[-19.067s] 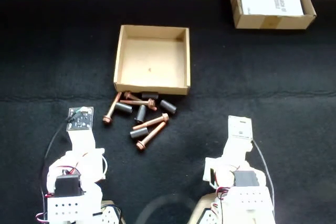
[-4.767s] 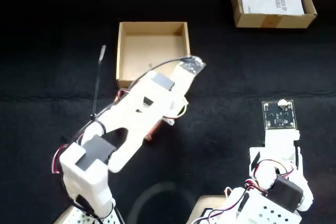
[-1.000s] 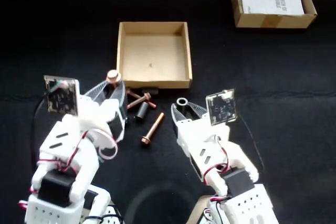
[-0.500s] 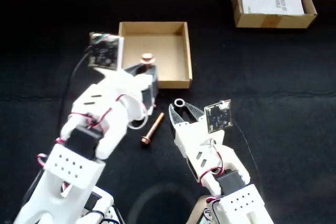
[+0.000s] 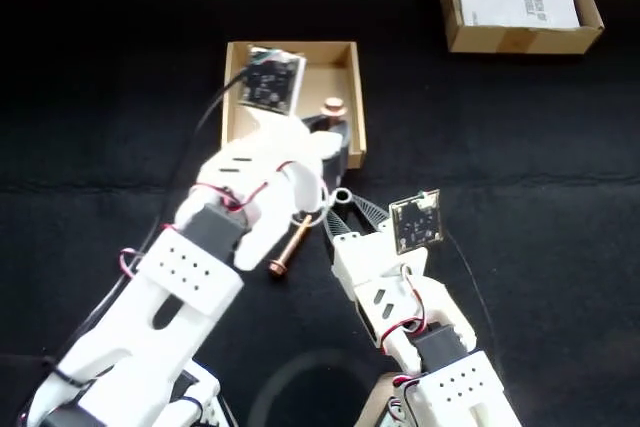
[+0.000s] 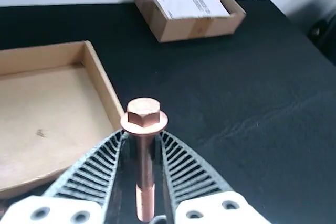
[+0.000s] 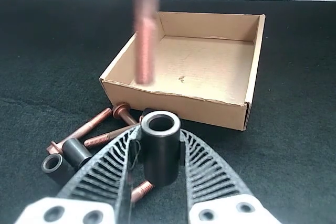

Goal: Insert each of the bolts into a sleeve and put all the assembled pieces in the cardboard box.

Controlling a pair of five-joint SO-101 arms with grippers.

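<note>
My left gripper (image 5: 331, 129) is shut on a copper bolt (image 5: 332, 107), held upright with its hex head (image 6: 144, 117) up, over the right front corner of the open cardboard box (image 5: 232, 97). Just in front of the box, my right gripper (image 5: 343, 203) is shut on a black sleeve (image 5: 343, 195) that stands upright with its bore (image 7: 160, 124) facing up. In the right wrist view the held bolt (image 7: 145, 35) hangs above and beyond the sleeve (image 7: 160, 150), not touching it. The box (image 7: 210, 64) has nothing in it.
A loose bolt (image 5: 288, 245) lies on the black mat beside my right gripper. More bolts (image 7: 86, 126) and sleeves (image 7: 55, 163) lie in front of the box. A second cardboard box (image 5: 520, 7) holding a paper sits at the far right corner.
My left arm has swung right with the bolt, from over the box's front middle to over its right front corner, closer to the held sleeve. The right gripper has hardly moved.
</note>
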